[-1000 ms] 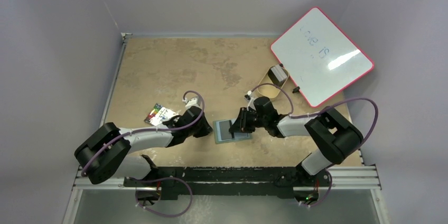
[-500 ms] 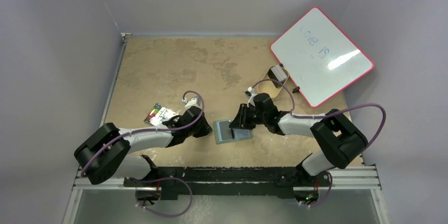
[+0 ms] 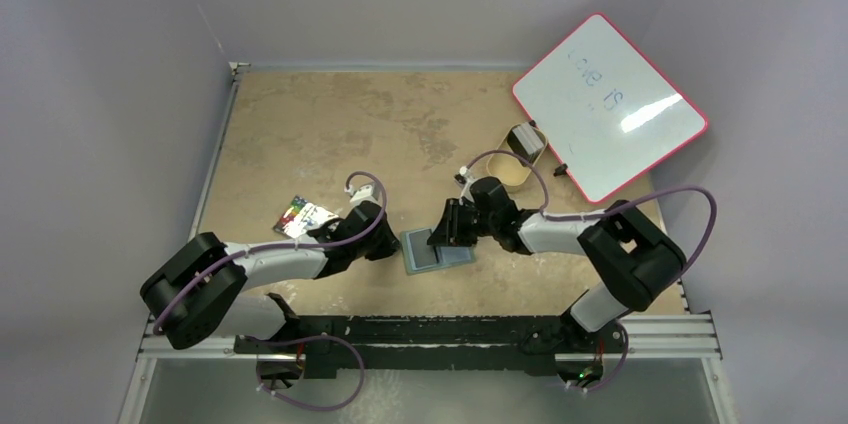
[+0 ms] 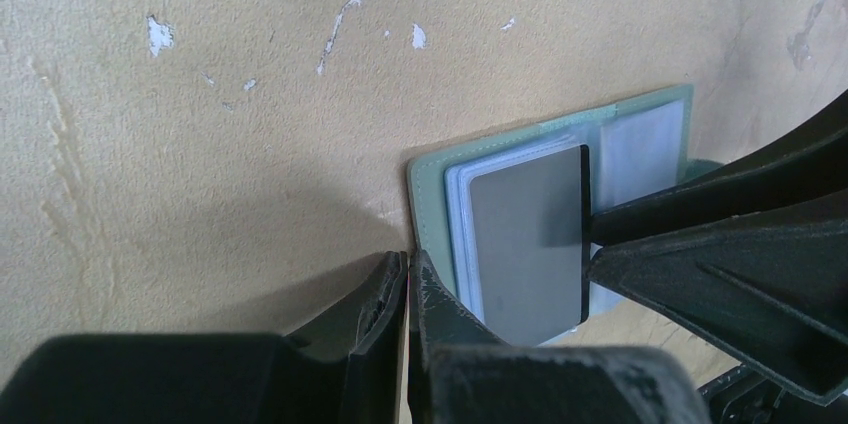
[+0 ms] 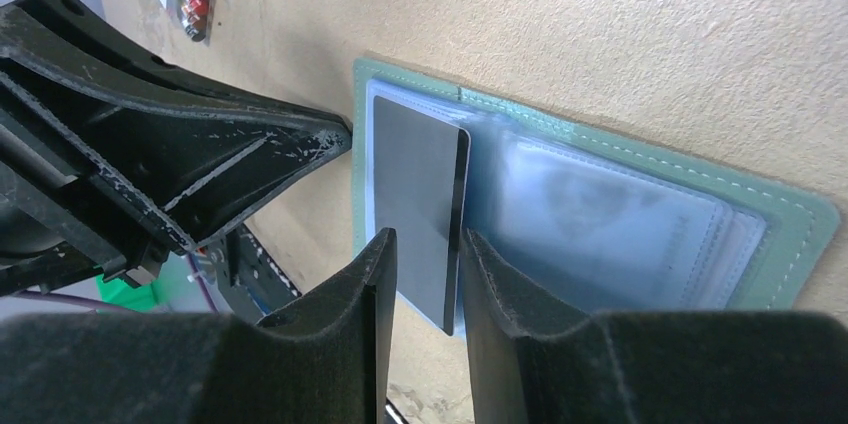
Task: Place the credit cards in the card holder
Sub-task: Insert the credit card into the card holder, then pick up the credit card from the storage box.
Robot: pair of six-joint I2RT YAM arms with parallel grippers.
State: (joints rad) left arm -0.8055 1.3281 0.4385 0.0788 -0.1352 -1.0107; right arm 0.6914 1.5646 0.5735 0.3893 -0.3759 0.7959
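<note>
**A:** Where is the card holder, and which step is going on?

**B:** The card holder point(image 4: 428, 214) is lying open on the table point(image 3: 330, 134), between the two wrists. A dark card point(image 4: 528, 244) is lying on its clear sleeves point(image 5: 600, 224), on the half toward the left arm. I am judging that the robot is putting this card into a sleeve.

**A:** What are the grippers doing?

**B:** The right gripper point(image 5: 425, 244) is hovering over the card's end. Its jaws are standing a little apart, and the card is showing in the gap. I cannot tell whether the pads are touching it. The left gripper point(image 4: 408, 259) is holding its jaws together, with the tips at the holder's outer border. It seems to be pinning the cover down.

**A:** And what is the next move asking for?

**B:** Probably the card needs pushing flat toward the sleeve mouth while the holder is kept from sliding. The thin plastic is looking easy to buckle.

**A:** What is hard to see?

**B:** I cannot tell if the card is already partly inside a sleeve or only on top. The snap tab is not showing. Beyond the holder, a tan tray point(image 3: 500, 176) is holding something pale, too small to call cards. A whiteboard point(image 3: 610, 109) is lying past the tray. On the holder's other side a colourful packet point(image 3: 303, 215) is lying.
</note>
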